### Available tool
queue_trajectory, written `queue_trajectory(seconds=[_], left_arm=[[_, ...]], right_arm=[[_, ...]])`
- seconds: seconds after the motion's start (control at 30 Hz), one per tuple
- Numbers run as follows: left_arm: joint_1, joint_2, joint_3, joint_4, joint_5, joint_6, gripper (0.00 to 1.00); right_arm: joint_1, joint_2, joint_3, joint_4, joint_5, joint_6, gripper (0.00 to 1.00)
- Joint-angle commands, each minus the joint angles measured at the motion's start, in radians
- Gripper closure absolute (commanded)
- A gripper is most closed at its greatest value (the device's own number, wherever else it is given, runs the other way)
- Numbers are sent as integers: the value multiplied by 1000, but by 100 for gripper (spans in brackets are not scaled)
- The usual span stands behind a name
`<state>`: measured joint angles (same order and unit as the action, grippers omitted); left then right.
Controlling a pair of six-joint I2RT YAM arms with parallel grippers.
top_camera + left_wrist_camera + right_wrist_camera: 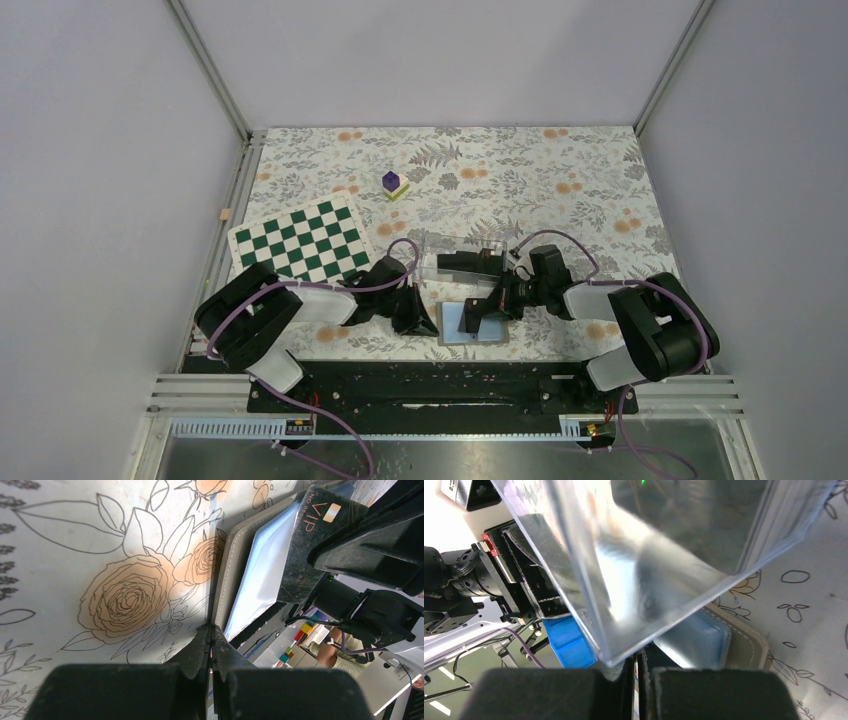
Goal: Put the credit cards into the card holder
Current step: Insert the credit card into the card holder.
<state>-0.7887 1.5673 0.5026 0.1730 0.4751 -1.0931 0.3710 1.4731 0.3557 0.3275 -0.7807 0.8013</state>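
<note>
Top view: right claw (480, 312) covers much of the flat grey-brown card holder (450, 325). Right wrist: clear plastic box (664, 555), blurred, blocks most of the holder. Left wrist: black VIP-lettered card (305, 545) partly under right claw, small print unreadable.

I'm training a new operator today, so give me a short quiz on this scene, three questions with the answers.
1. True or false: the card holder lies open on the table.
2. Which arm's fingers hold the VIP credit card? A left, B right, C neither.
3. What colour is the cube beyond the checkerboard?
Key: 1 true; 2 B, the right fingers; 3 purple.
</note>
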Motion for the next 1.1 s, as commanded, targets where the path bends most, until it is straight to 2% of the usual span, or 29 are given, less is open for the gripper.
queue_trajectory(seconds=[0.0,0.37,0.67,1.07], left_arm=[[-10,39,-10,-65,-55,31,100],[-11,51,25,-127,-73,79,100],[-23,81,67,-151,-65,105,100],[-38,110,100,-166,-61,117,100]], right_arm=[[-1,3,7,-12,-19,-7,100],[0,-18,73,-283,-9,-106,100],[54,47,128,-368,3,-140,100],[94,74,156,-379,20,-144,100]])
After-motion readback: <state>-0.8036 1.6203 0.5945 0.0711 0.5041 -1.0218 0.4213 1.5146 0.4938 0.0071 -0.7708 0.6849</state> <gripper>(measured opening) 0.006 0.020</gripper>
